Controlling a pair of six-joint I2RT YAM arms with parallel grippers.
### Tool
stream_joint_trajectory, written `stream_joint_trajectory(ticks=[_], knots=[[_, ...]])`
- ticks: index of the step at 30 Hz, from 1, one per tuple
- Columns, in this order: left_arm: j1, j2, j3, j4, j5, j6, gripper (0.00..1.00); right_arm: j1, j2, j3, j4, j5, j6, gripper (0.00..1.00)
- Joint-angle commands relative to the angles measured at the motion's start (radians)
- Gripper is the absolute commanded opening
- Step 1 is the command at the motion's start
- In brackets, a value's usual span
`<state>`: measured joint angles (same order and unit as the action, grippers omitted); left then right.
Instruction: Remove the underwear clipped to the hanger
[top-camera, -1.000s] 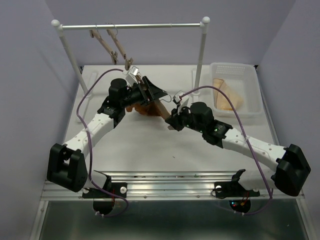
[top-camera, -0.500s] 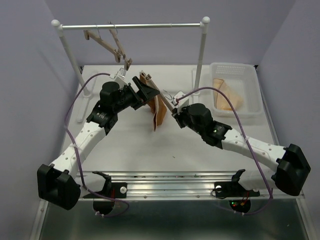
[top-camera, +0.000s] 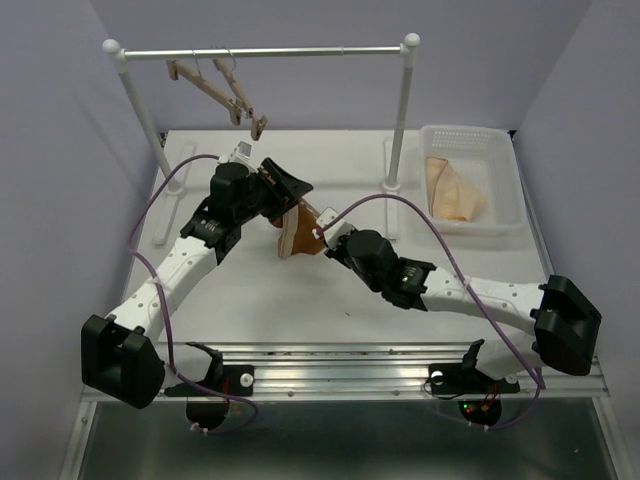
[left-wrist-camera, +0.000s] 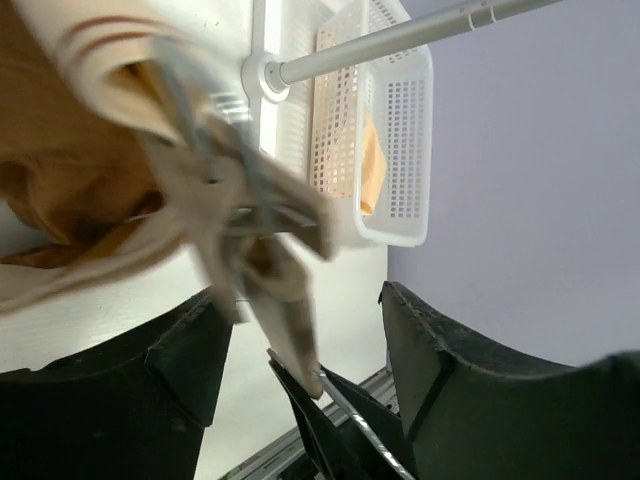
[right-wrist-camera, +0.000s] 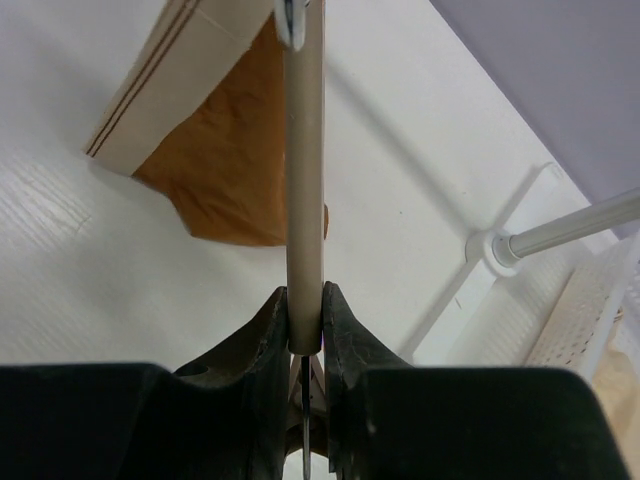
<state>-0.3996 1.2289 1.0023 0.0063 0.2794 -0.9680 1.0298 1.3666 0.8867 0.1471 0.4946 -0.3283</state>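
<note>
Rust-brown fabric, the underwear (top-camera: 292, 243), hung at the middle of the bench (top-camera: 300, 300) between the two arms, its paler striped waistband (right-wrist-camera: 150, 90) meeting the hanger (right-wrist-camera: 303, 150) where a small metal clip (right-wrist-camera: 290, 22) showed at the top edge of the right wrist view. From that camera the light-wood bar ran straight up the frame with the brown cloth bunched on its left side, low over the white surface; whether the cloth touched the bench could not be told. The right gripper (right-wrist-camera: 304, 310) had its fingers (right-wrist-camera: 268, 330) pinched on the lower end of the bar, one dark pad on each side. The left gripper (top-camera: 288, 185) sat just behind the garment with its fingers (left-wrist-camera: 190, 350) spread wide; in its own view a blurred clip end of the hanger hung in the gap between them, the waistband and brown fabric to the upper left, and no pad was seen pressing on either. At the back a white rail (top-camera: 265, 51) carried two spare wooden hangers (top-camera: 222, 92). Well to the right stood a white basket (top-camera: 470, 132) holding a pale beige cloth (top-camera: 455, 188).
</note>
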Motion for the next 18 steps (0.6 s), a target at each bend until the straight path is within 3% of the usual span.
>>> stream_joint_trajectory(ticks=[1, 5, 6, 9, 11, 12, 13, 14, 16, 17, 18], knots=[[-0.008, -0.003, 0.074, 0.005, -0.011, 0.011, 0.62, 0.042, 0.035, 0.046, 0.14, 0.156, -0.077, 0.01], [-0.01, 0.018, 0.105, -0.06, -0.002, 0.038, 0.54, 0.061, 0.071, 0.052, 0.178, 0.223, -0.115, 0.01], [-0.01, 0.027, 0.111, -0.086, -0.011, 0.044, 0.47, 0.061, 0.081, 0.055, 0.186, 0.229, -0.121, 0.01], [-0.01, 0.041, 0.125, -0.115, -0.026, 0.064, 0.44, 0.07, 0.074, 0.051, 0.21, 0.216, -0.117, 0.01], [-0.01, 0.046, 0.131, -0.115, -0.029, 0.072, 0.35, 0.079, 0.069, 0.051, 0.209, 0.194, -0.115, 0.01], [-0.01, 0.055, 0.137, -0.121, -0.031, 0.087, 0.28, 0.079, 0.071, 0.051, 0.206, 0.19, -0.121, 0.01], [-0.01, 0.06, 0.143, -0.126, -0.032, 0.095, 0.08, 0.088, 0.071, 0.047, 0.209, 0.187, -0.132, 0.01], [-0.01, 0.069, 0.157, -0.134, -0.04, 0.118, 0.0, 0.088, 0.071, 0.044, 0.209, 0.174, -0.132, 0.01], [-0.01, 0.073, 0.165, -0.126, -0.043, 0.15, 0.0, 0.088, 0.063, 0.044, 0.184, 0.153, -0.098, 0.07], [-0.01, 0.076, 0.167, -0.114, -0.034, 0.176, 0.0, 0.088, 0.06, 0.049, 0.163, 0.131, -0.074, 0.22], [-0.01, 0.078, 0.167, -0.091, -0.02, 0.205, 0.0, 0.088, 0.055, 0.054, 0.116, 0.118, -0.052, 0.23]])
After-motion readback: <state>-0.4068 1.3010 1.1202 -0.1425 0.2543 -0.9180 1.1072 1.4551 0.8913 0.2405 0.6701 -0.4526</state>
